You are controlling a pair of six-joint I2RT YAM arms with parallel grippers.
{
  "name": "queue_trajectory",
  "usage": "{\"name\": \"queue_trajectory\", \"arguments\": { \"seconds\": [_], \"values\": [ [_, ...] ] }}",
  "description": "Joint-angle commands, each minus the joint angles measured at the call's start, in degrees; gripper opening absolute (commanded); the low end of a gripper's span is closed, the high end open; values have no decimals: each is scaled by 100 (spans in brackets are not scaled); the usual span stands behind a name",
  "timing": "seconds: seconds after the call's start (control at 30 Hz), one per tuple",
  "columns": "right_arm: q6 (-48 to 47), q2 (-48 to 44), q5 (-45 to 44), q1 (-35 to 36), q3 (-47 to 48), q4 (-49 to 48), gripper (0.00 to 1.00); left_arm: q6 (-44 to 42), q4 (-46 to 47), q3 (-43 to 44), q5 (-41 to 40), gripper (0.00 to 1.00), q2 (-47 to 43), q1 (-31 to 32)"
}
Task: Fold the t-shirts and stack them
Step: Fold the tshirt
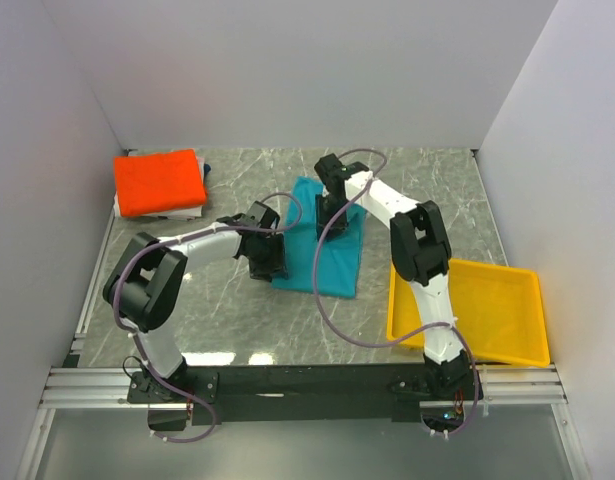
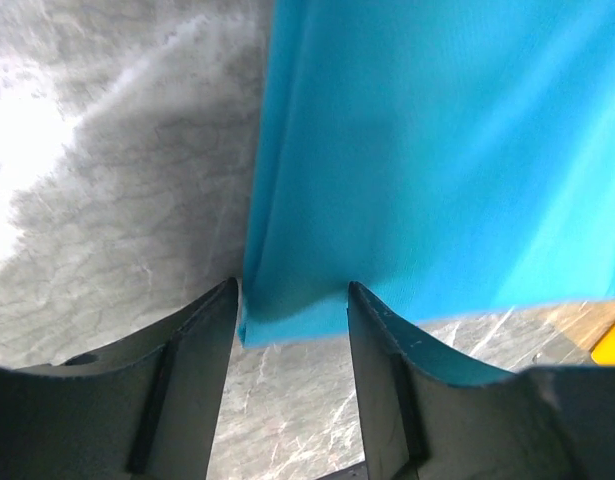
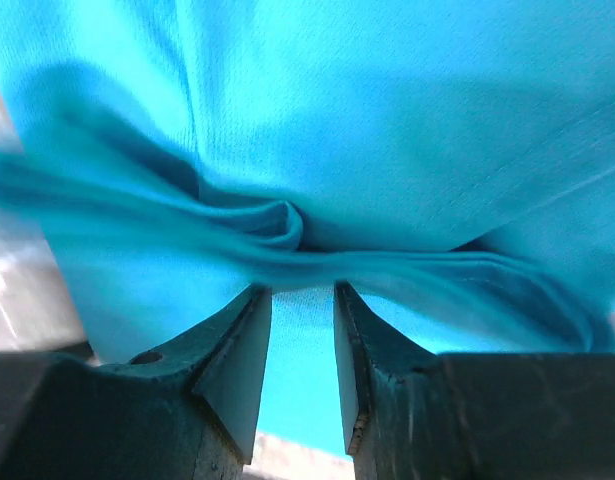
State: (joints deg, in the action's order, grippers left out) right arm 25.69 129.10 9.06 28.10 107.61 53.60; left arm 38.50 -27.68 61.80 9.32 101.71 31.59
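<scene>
Looks mid-fold: left gripper wide astride a teal t-shirt corner; right gripper narrow at its bunched fold. Next, pinch and lift.

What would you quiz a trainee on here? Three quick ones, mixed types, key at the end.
1. True or false: the folded orange shirt lies at the table's far-left corner.
2. What sits between the left fingers? A) a corner of the blue t-shirt B) the orange shirt C) nothing but bare table
3. Fill in: the tray at the near right is ____ in colour.
Key: 1 true; 2 A; 3 yellow.
</scene>
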Motion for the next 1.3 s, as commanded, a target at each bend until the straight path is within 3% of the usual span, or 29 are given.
{"name": "queue_trajectory", "arguments": {
  "seconds": [0.0,0.13,0.27,0.73,0.87,1.27],
  "values": [
    [190,203,-484,-243,916,97,38,-106,-176,-440,-27,56,-63,101],
    [235,-32,-396,-471,1148,63,38,-88,-88,-634,43,56,-248,128],
    [156,-525,-308,-629,727,-25,39,-88,-71,-643,78,57,-327,128],
    [14,-2827,676,-595,-3157,-711,40,-27,-107,69,113,59,-363,-74],
    [50,-2943,825,-604,-3755,-878,40,175,69,95,315,59,-319,-215],
    [32,-2635,905,-586,-4301,-1141,40,351,263,8,421,59,-433,-444]
  ]
}}
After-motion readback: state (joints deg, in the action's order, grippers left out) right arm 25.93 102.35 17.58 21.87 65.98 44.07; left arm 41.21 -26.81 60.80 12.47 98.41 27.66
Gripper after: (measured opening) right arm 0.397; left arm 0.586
